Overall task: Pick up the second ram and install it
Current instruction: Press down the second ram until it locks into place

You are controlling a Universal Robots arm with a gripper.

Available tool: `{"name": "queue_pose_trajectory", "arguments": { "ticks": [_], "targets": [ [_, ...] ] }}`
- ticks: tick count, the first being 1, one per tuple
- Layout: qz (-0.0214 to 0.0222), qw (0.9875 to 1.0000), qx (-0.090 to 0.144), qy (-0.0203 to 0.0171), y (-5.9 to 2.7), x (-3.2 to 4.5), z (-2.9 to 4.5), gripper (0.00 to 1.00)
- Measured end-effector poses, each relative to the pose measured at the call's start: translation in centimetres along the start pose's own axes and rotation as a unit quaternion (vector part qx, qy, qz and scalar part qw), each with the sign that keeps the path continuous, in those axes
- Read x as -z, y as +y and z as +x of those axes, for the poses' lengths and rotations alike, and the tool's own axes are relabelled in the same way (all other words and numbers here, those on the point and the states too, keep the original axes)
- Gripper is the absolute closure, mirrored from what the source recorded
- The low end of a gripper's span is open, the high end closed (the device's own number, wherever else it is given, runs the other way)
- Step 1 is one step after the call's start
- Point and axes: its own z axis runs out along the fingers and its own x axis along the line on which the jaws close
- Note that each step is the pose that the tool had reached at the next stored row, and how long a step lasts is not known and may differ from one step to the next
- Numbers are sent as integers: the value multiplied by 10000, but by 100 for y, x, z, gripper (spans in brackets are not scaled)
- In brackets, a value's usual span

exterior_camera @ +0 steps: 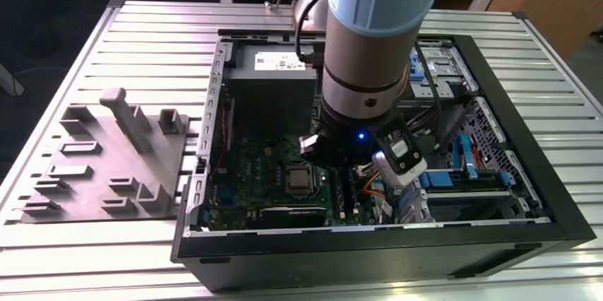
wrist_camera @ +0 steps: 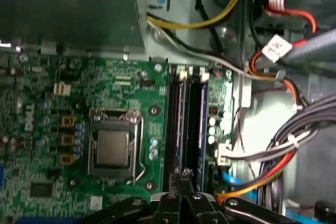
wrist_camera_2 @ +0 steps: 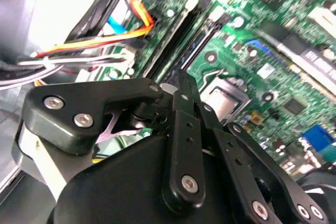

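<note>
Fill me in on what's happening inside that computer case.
The arm has reached into the open computer case and its gripper sits low over the memory slots beside the processor socket on the motherboard. Two dark sticks stand in neighbouring slots, and the fingers look closed together at the slots' end.

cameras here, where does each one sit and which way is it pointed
Exterior view: off the arm, above the table, looking down into the open computer case; the arm's grey forearm shows.
First wrist view: on the arm, facing the motherboard and processor socket; gripper jaws at the memory slots.
Second wrist view: on the arm, looking past the gripper linkage.
Both wrist views share socket and slots.
</note>
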Motion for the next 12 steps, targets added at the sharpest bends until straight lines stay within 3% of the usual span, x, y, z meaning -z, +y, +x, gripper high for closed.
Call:
{"name": "queue_pose_trajectory", "arguments": {
  "ticks": [7,12],
  "targets": [
    [46,10000,-3,19,-106,2,5,90],
    [71,10000,-10,22,-122,-12,6,90]
  ]
}}
